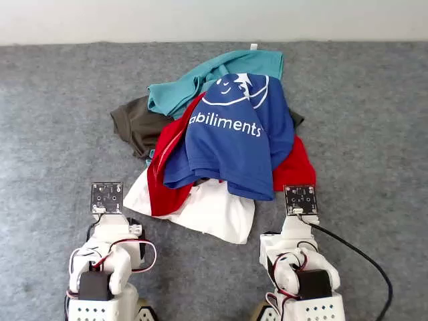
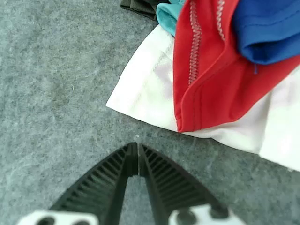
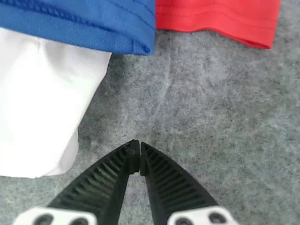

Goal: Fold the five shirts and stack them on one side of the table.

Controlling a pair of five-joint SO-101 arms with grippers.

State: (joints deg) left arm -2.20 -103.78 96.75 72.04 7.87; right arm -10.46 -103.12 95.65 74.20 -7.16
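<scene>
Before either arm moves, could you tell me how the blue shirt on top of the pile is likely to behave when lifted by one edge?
The blue shirt would probably droop and unfold, since it already lies in loose folds. It looks like light, thin cloth. It overlaps the red shirt and the white shirt, so lifting it may drag them along.

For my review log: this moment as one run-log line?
stage: nothing folded yet | shirt pile: five, blue shirt on top | left pincer: shut, empty, by white shirt | right pincer: shut, empty, by white shirt
</scene>
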